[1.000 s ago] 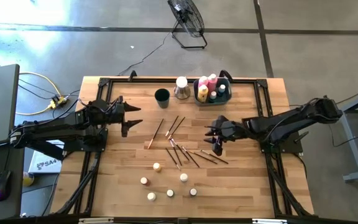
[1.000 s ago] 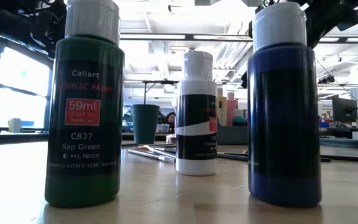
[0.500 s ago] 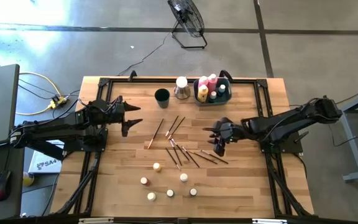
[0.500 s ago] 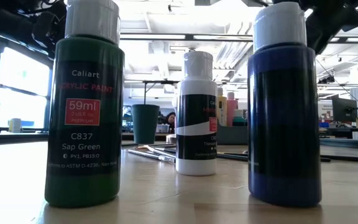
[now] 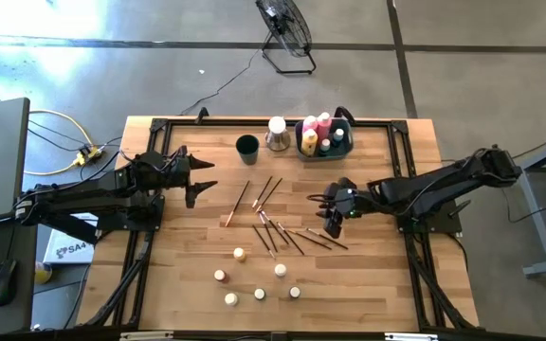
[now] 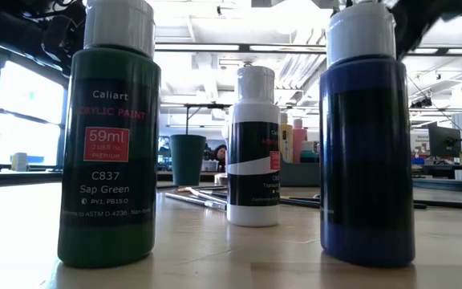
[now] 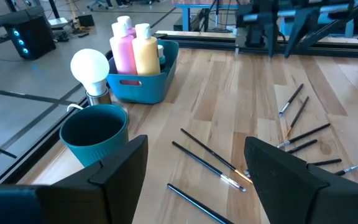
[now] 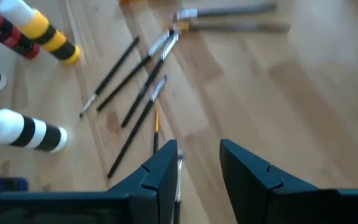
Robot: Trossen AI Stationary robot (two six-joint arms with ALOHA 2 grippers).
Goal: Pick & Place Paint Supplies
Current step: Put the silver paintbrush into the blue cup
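The counter [image 5: 377, 284] holds scattered brushes [image 5: 275, 230] and pots [image 5: 239, 254]; only some bottles [image 5: 316, 133] sit binned. The right claw [image 5: 334, 218] hangs apart over the brushes. The left claw [image 5: 194, 179], also apart, waits near the left edge.

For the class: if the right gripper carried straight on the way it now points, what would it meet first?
Probably a brush: the right gripper, open, tilts down over the scattered brushes, and one dark-handled brush lies just ahead of its fingers. Depth is hard to judge; otherwise it meets the table.
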